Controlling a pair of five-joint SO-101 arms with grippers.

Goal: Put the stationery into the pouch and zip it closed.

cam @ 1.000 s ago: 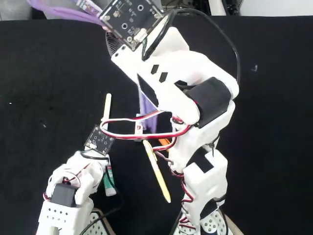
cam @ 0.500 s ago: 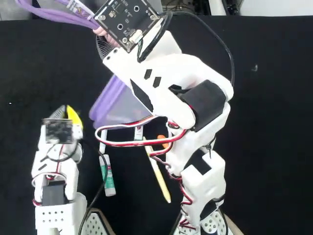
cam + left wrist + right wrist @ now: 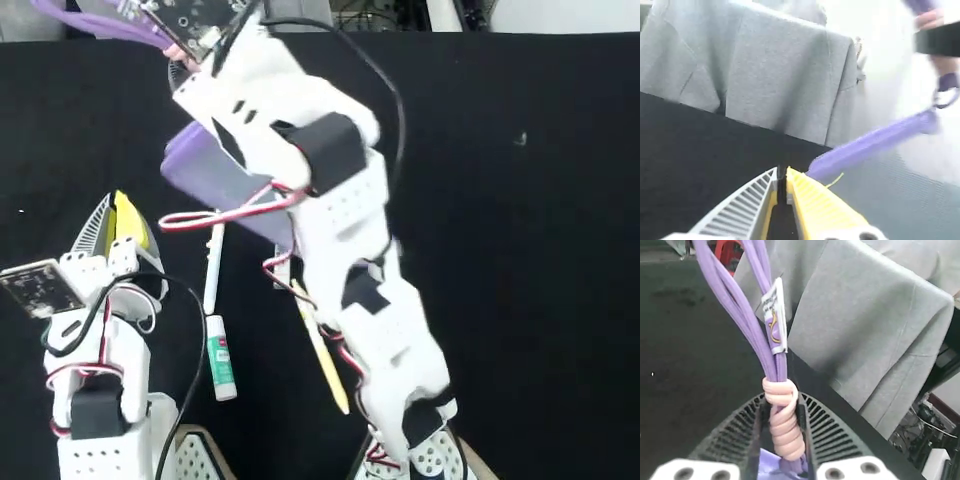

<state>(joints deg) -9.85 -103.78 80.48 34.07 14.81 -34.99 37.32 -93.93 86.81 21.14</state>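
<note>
On the left side of the table point(image 3: 520, 250), your left claw point(image 3: 113, 197) has risen higher above the table since half a second ago, and the white pen point(image 3: 213, 265) it hovered over a second ago now lies uncovered. Your right arm has swung to the left, carrying the pouch point(image 3: 205, 170) with it. Your right claw point(image 3: 782, 402) is clenched on the pouch's pink coil point(image 3: 784, 427) and purple strap point(image 3: 747, 305), so the pouch hangs lifted off the table near its far edge. Your left claw's grey and yellow jaws are pressed nearly together with nothing between them; its wrist view has the pouch point(image 3: 865, 145) ahead and well apart. The pen, a small white stick with a green label point(image 3: 220, 365) and a yellow pencil point(image 3: 322, 355) lie on the table between the two arms, below the pouch. The black tabletop runs on wide to the right of your right arm
</note>
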